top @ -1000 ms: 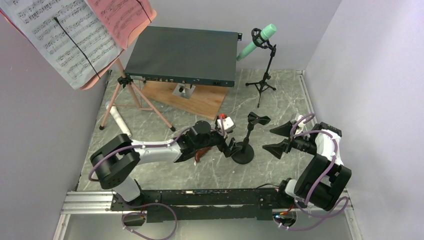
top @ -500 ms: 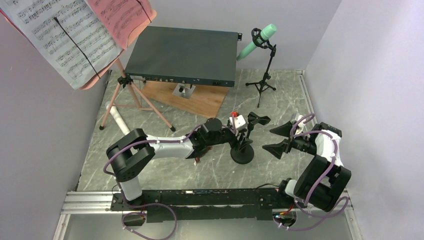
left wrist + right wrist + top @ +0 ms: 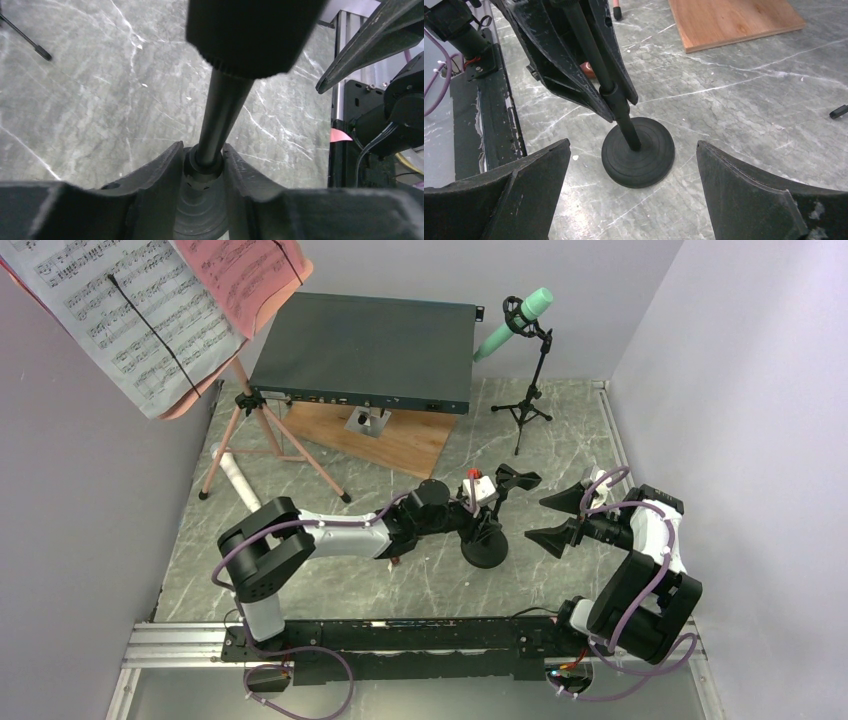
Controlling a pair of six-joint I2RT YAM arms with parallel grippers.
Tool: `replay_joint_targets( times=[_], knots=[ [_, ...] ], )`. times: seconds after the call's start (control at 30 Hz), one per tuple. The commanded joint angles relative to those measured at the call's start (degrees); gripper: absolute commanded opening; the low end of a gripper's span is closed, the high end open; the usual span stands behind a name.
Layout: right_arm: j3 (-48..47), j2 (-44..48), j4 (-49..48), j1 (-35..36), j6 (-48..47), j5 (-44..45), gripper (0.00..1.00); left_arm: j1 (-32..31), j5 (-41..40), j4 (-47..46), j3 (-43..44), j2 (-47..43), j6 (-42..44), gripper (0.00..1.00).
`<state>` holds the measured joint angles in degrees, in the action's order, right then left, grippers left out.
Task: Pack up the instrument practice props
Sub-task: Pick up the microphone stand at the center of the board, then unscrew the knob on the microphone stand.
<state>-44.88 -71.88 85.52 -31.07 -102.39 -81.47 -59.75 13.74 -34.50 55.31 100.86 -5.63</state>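
Left gripper [image 3: 484,528] is clamping its two fingers [image 3: 160,170] on the pole of the round-based black mic mount [image 3: 487,552], right at the collar, one finger pressing on each side. That mount is standing upright on its disc base near the middle of the grey marble table [image 3: 330,585]. Right gripper [image 3: 540,518] is hanging just to the right of the mount, its fingers spread wide with nothing between them, pointing left toward the disc base.

At the far middle, the dark grey flat box [image 3: 370,345] is sitting over the far part of a wooden board [image 3: 400,445]. At the far left, the pink music stand [image 3: 262,425] is standing on its tripod legs, carrying a white page [image 3: 110,310] and a red page [image 3: 250,275]. At the far right, a mint microphone [image 3: 515,322] is resting tilted in a black tripod mount [image 3: 530,390]. A white microphone [image 3: 238,480] is lying on the table just beside the pink legs.
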Motion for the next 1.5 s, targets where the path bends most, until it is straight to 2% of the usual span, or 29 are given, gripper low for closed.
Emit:
replay_joint_targets(
  times=[0.0, 0.1, 0.27, 0.43, 0.67, 1.07, 1.27, 1.33, 1.4, 1.47],
  knots=[
    [-1.2, 0.7, 0.4, 0.2, -1.2, -1.0, 1.00, -0.5, 1.6, 0.3, 3.1, 1.0, -1.1, 0.31],
    [-1.1, 0.4, 0.4, 0.2, -1.4, -0.3, 1.00, -0.6, -0.8, 0.6, 3.4, -0.4, -3.1, 0.00],
    [-0.9, 0.0, 0.4, 2.1, -0.4, -0.3, 0.98, -0.6, -8.4, 2.5, 2.9, -7.0, -10.9, 0.00],
    [-0.8, 0.7, 0.0, 12.0, 1.5, -0.7, 0.97, -0.5, -11.3, 2.9, 3.6, -11.6, -19.7, 0.00],
    [-0.7, 0.6, -4.7, 17.3, 9.6, -2.4, 0.94, -0.8, -13.6, -0.9, 4.7, -11.9, -29.6, 0.00],
    [0.1, 1.5, -20.0, 19.0, 30.0, -2.3, 0.62, -5.7, -25.2, 9.5, 15.2, -6.9, -33.5, 0.00],
    [-0.3, 1.6, -22.4, 19.1, 34.0, -1.7, 0.47, -6.4, -26.5, 12.3, 16.9, -6.4, -33.5, 0.00],
    [-0.5, 1.6, -22.8, 19.1, 34.7, -1.5, 0.38, -6.5, -26.9, 12.4, 16.7, -6.6, -33.4, 0.00],
    [-0.6, 1.7, -23.2, 19.1, 35.4, -1.5, 0.22, -6.5, -27.0, 12.4, 16.5, -6.8, -33.3, 0.00],
    [-0.6, 1.6, -23.1, 19.2, 35.7, -1.6, 0.11, -6.5, -27.1, 12.0, 16.5, -6.9, -33.2, 0.00]
  ],
)
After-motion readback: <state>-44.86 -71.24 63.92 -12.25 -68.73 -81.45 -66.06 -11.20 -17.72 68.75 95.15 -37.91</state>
